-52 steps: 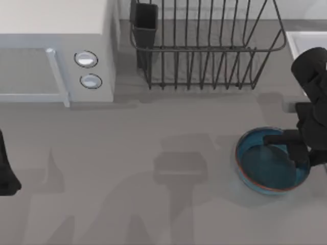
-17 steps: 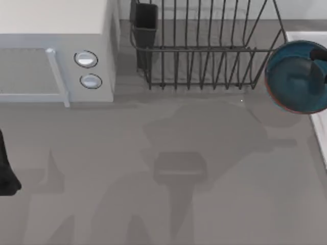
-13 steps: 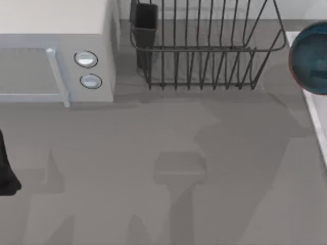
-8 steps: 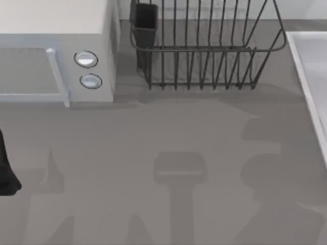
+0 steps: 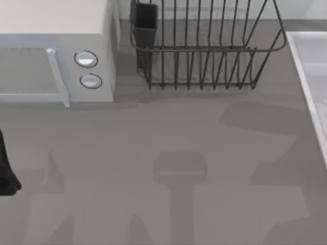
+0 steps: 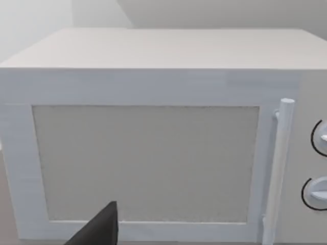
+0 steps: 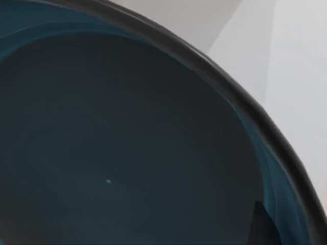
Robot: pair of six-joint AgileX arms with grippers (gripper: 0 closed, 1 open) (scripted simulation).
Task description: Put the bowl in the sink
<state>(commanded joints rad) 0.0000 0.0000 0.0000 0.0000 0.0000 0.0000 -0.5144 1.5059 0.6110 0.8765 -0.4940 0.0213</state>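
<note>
The bowl (image 7: 127,153) sits very close in the right wrist view, its glossy blue inside ringed by a dark rim. A dark sliver of my right gripper's finger (image 7: 259,224) lies against the inside near that rim, so the gripper is shut on the bowl. Pale white surfaces show behind the bowl. The sink (image 5: 308,92) is the pale basin with a raised rim at the table's right edge, cut off by the top view. My left arm (image 5: 5,176) is parked at the table's left edge, facing the microwave.
A white microwave (image 5: 56,51) with two knobs stands at the back left, its door (image 6: 148,163) filling the left wrist view. A dark wire dish rack (image 5: 204,46) stands at the back middle, just left of the sink. Arm shadows lie on the grey tabletop.
My right gripper carried the bowl up from the table and rightward past the dish rack, over the sink and out of the top view. The shadows shifted right. The left arm stayed still.
</note>
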